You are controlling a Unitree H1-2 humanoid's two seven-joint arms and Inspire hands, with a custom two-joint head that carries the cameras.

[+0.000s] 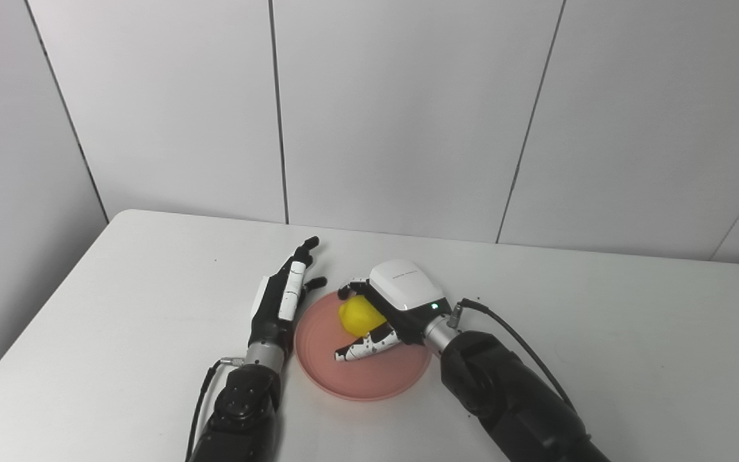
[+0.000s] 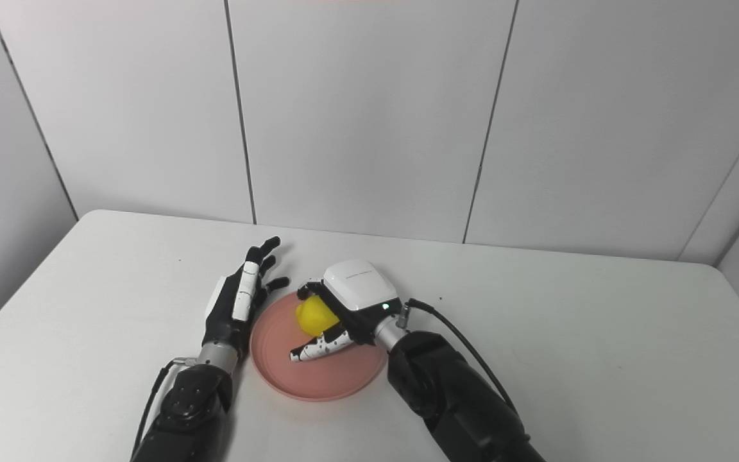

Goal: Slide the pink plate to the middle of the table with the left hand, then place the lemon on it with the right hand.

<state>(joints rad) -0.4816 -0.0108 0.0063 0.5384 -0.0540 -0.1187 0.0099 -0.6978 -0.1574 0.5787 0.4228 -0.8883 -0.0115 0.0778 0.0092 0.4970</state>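
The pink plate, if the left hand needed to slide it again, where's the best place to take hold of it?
Judging by its pose, the left rim of the pink plate, from the left. The left hand is open beside it, while the right hand and lemon occupy the middle.

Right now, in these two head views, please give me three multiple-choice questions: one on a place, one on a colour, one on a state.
1. Where is the lemon?
A. over the pink plate, inside the right hand
B. on the bare table, far right
C. under the left hand

2. What colour is the plate?
A. blue
B. pink
C. green

3. How is the left hand?
A. shut on the lemon
B. shut on the plate rim
C. open, beside the plate

Answers:
1 A: the lemon sits in the right hand, above the pink plate.
2 B: its rim and floor are pink.
3 C: the left hand has its fingers spread and holds nothing, at the plate's left edge.
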